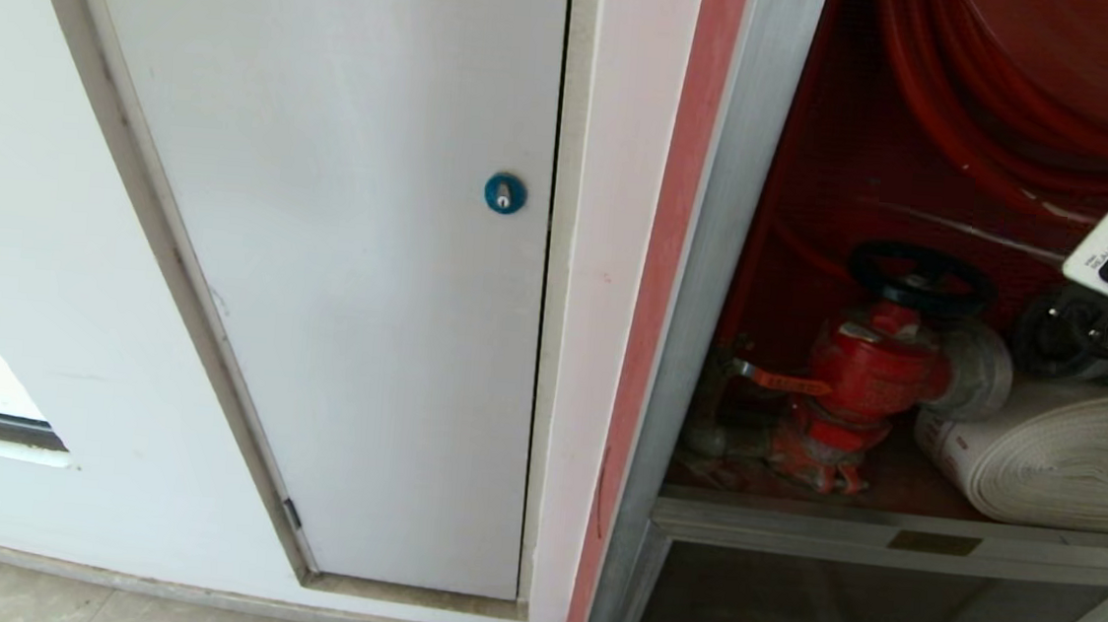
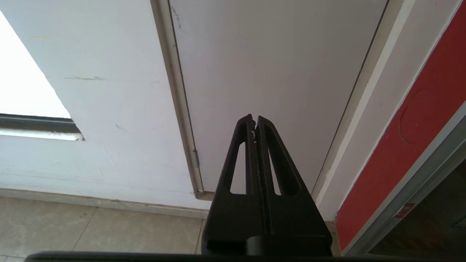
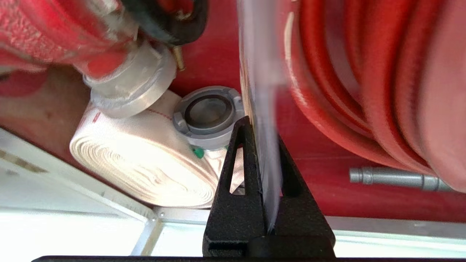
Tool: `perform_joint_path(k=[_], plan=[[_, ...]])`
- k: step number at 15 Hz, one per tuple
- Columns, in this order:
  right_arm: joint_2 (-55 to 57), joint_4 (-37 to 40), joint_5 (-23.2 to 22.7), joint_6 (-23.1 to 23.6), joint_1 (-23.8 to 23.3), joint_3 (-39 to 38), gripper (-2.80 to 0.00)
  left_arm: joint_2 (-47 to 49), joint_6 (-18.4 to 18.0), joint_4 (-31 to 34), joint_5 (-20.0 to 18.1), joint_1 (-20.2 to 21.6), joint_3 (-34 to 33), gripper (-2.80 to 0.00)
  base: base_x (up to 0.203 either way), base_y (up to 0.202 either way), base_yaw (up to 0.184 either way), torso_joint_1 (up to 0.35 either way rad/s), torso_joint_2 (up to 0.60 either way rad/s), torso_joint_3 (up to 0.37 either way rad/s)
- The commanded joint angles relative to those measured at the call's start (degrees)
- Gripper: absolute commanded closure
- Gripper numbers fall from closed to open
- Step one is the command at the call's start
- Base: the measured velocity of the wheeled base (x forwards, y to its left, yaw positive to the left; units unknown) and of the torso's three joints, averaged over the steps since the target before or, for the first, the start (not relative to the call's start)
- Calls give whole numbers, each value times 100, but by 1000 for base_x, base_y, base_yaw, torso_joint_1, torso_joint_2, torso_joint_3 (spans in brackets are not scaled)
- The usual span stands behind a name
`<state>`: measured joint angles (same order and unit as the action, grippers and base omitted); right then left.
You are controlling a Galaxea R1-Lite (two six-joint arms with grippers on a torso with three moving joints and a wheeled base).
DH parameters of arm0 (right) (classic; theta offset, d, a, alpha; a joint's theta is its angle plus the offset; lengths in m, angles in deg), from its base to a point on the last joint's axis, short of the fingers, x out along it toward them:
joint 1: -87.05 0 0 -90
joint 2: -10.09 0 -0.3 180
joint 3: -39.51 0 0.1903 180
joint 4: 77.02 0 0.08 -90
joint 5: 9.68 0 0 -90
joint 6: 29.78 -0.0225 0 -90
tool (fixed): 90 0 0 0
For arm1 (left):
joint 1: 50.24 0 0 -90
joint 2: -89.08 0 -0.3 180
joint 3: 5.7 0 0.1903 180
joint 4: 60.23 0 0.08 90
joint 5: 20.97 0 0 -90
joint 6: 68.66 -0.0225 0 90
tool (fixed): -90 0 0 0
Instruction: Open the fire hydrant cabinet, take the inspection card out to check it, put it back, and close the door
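My left gripper (image 2: 255, 122) sits parked, fingers together, at nine o'clock by the white panel (image 1: 323, 234). At three o'clock, my right gripper (image 3: 264, 131) pinches the inspection card (image 3: 260, 72) edge-on inside the fire hydrant cabinet (image 1: 818, 223), above the white rolled hose (image 3: 145, 160). I judge I'm mid-handling; next I need a careful, steady carry.

My right gripper (image 3: 267, 127) reaches into the fire hydrant cabinet (image 1: 749, 218), fingers pinched edge-on around the inspection card (image 3: 260, 72); its wrist shows at the cabinet's right side. My left gripper (image 2: 254, 122) hangs outside the cabinet, off its left side, fingers pressed together, holding nothing.
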<state>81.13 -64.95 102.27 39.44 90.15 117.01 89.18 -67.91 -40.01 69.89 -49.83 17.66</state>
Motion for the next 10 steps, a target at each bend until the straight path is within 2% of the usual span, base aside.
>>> perform_joint_path(k=[1,5,10], plan=[[116,-17,11,67,-7,-16,0,-1,4,-2,3,2,-105,0,0,0,0,0,0,0],[473,-143,11,318,-179,87,0,-1,4,-2,3,2,-105,0,0,0,0,0,0,0],[1166,-935,-75,780,-213,151,0,-1,4,-8,3,2,-105,0,0,0,0,0,0,0]])
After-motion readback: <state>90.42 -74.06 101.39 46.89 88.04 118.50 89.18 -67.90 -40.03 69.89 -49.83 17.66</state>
